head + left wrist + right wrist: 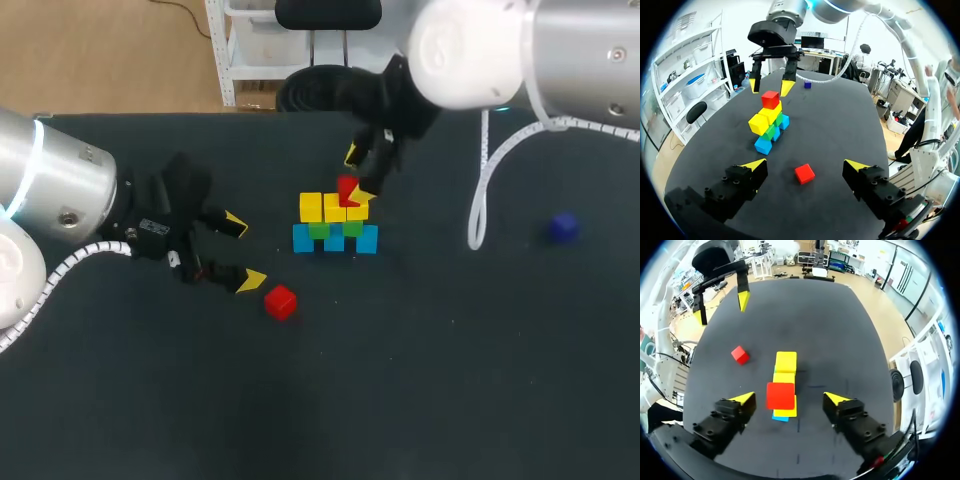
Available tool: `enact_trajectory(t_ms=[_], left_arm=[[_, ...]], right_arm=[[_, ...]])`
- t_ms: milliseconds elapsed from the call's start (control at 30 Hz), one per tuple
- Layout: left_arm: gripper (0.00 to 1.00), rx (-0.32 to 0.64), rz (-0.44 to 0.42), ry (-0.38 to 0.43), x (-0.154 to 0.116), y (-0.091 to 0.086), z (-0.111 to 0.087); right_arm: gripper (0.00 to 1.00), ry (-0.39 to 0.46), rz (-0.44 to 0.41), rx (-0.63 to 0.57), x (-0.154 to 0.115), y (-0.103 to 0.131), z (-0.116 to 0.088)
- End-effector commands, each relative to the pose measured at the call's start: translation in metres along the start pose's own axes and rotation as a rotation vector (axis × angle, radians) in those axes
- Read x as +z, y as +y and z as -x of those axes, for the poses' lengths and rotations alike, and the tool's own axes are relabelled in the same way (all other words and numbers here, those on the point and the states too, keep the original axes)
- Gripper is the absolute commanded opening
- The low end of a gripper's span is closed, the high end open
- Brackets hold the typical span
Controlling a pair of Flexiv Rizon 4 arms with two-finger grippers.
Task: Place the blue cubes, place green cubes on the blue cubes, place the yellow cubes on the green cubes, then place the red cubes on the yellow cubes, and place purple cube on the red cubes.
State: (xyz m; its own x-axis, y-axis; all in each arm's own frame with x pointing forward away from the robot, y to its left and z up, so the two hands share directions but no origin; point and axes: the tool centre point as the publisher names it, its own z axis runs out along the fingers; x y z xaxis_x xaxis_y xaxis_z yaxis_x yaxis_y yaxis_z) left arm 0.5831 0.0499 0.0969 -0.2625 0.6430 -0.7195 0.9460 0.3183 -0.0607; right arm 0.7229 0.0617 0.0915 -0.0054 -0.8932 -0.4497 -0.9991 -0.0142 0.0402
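While both arms hang over the table (480,380), the head view shows the pile near its middle: blue cubes (303,239) on the table, green cubes (319,230) on them, yellow cubes (311,207) above. One red cube, the stacked red cube (347,188), sits on the yellow row at its right end. The right gripper (357,175) is over that end with its fingers spread, one yellow tip on each side of the stacked red cube. The left gripper (243,253) is also spread wide and holds nothing. The loose red cube (281,301) lies just beside its nearer tip. The purple cube (564,227) lies alone, well apart to the right.

Left wrist view: the loose red cube (804,174) lies on the table between the left gripper's (806,163) wide-open fingers, touching neither. Ahead, the stacked red cube (770,99) rests on the yellow cubes (759,123), and the right gripper (771,86) hangs over it. The purple cube (807,85) lies far beyond.

Right wrist view: the stacked red cube (780,395) sits between the right gripper's (788,398) fingers, with a clear gap on both sides, so nothing is gripped. The loose red cube (740,354) lies ahead and to one side, with the left gripper (723,307) beyond it.
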Motion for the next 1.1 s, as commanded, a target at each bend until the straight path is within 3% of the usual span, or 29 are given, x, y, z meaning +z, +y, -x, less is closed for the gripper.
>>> enact_trajectory(t_ms=[33,467,1100], left_arm=[[1.0,0.001,0.0,-0.005,0.001,0.0,-0.001],[1.0,0.001,0.0,-0.005,0.001,0.0,-0.001],[1.0,0.001,0.0,-0.005,0.001,0.0,-0.001]], right_arm=[[1.0,-0.013,-0.035,0.006,-0.014,0.011,-0.005],[1.0,-0.078,-0.113,0.057,-0.04,0.034,-0.028],[1.0,-0.205,-0.223,0.208,-0.062,0.084,-0.085]])
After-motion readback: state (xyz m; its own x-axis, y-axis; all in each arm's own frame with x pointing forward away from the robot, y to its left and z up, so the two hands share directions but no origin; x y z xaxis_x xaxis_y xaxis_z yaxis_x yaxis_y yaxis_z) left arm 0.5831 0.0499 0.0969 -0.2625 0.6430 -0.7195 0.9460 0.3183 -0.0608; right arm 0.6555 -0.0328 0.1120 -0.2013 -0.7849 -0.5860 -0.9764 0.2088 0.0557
